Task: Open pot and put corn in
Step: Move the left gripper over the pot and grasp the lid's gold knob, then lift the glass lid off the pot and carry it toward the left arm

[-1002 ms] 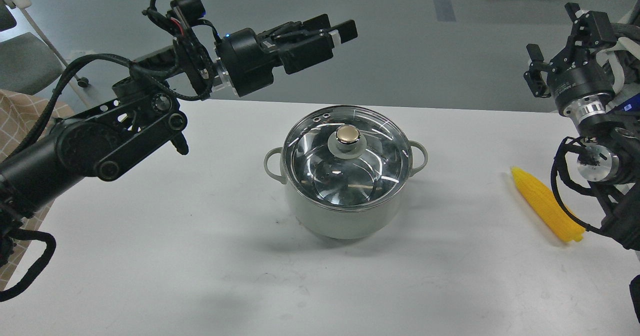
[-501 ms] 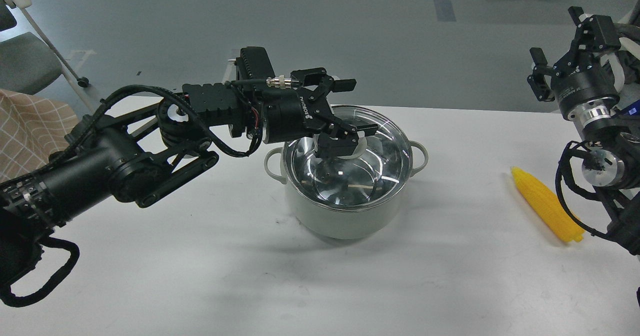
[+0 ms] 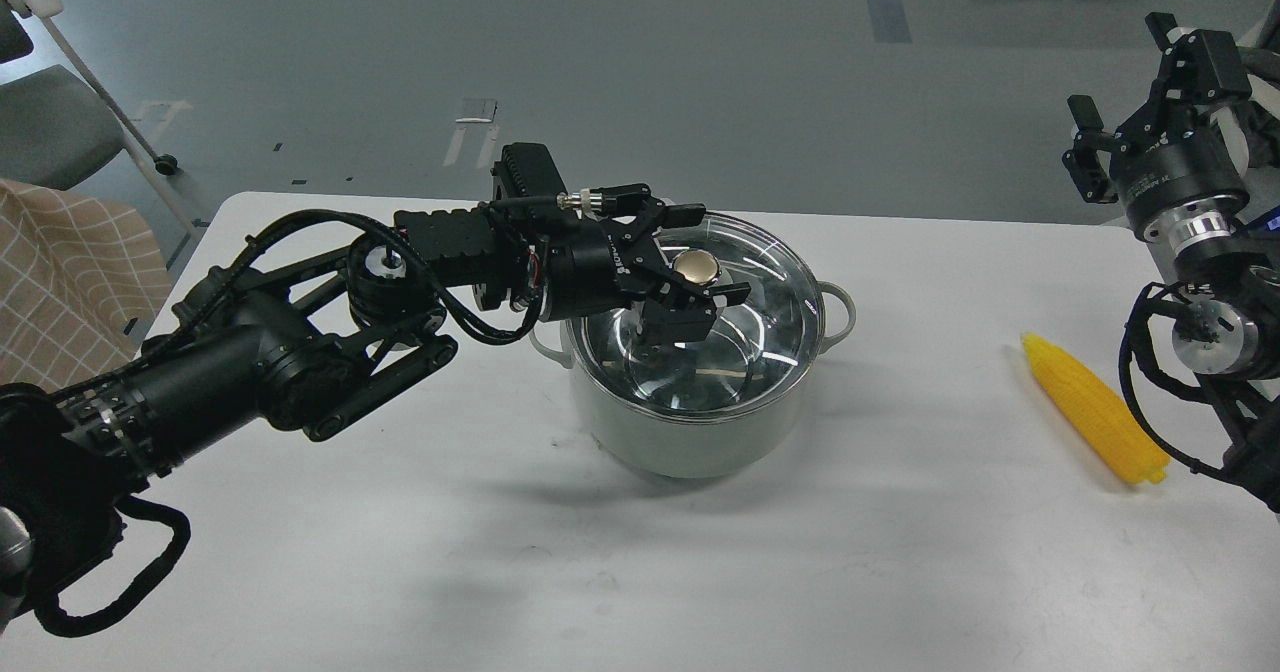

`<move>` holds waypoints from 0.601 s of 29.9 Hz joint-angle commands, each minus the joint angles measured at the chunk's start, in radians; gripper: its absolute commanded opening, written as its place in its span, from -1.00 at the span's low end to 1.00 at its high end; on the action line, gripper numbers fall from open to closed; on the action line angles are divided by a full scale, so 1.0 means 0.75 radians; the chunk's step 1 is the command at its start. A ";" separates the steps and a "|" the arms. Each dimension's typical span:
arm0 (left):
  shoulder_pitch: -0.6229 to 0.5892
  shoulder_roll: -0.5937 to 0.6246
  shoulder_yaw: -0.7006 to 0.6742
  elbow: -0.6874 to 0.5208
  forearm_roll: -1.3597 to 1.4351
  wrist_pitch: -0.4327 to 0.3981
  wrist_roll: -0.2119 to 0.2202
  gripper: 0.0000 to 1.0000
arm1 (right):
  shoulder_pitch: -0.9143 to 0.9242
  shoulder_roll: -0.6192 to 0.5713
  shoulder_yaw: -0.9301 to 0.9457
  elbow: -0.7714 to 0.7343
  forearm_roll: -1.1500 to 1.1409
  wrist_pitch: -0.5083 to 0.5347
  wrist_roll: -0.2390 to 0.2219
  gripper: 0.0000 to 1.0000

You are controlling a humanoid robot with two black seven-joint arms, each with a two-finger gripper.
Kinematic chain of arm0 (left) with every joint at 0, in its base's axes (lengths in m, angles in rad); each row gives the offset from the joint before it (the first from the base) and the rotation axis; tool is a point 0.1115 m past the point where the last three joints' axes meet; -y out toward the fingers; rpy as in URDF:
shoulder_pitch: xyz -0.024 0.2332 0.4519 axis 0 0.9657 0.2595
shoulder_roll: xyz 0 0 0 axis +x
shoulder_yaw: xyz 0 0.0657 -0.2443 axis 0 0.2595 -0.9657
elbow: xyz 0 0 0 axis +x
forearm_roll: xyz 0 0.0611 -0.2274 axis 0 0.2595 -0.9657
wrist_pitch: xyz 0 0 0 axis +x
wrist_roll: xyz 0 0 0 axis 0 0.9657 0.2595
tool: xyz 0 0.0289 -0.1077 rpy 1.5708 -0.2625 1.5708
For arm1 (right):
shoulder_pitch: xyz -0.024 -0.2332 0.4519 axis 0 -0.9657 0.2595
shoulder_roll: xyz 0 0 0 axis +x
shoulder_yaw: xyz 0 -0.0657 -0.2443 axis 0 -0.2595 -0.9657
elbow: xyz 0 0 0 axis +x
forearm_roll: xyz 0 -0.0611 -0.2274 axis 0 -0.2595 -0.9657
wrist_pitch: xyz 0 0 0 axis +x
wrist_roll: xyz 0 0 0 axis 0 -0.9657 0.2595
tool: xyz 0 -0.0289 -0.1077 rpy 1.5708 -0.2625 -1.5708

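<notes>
Left gripper (image 3: pixel 697 257) fingers apart around gold knob (image 3: pixel 696 268) of glass lid (image 3: pixel 770 282) on centre pot (image 3: pixel 680 432); off-centre closure risked lid slip; corn (image 3: pixel 1095 410) far right; right gripper (image 3: pixel 1130 122) open and empty.

You are looking down on a white desk (image 3: pixel 400 552) with rounded corners, set on a grey floor (image 3: pixel 700 82). Two things rest directly on it. Near the middle stands a round pale grey-green pot (image 3: pixel 690 432), its glass lid (image 3: pixel 770 282) in place. Well apart from it, toward the desk's right edge, lies a bright yellow corn (image 3: pixel 1092 409), slanting with its tapered end pointing away from you.
</notes>
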 commanded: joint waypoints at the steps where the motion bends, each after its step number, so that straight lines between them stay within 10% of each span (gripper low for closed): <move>1: 0.009 0.001 0.000 0.014 0.000 0.000 0.000 0.92 | -0.002 0.000 0.000 0.000 0.000 -0.001 0.000 1.00; 9: 0.052 0.003 0.002 0.018 0.000 0.000 0.000 0.65 | -0.004 0.000 0.000 0.000 0.000 -0.001 0.000 1.00; 18: 0.050 0.008 0.000 0.016 0.000 0.002 0.000 -0.77 | -0.004 0.002 0.000 0.000 0.000 -0.003 0.000 1.00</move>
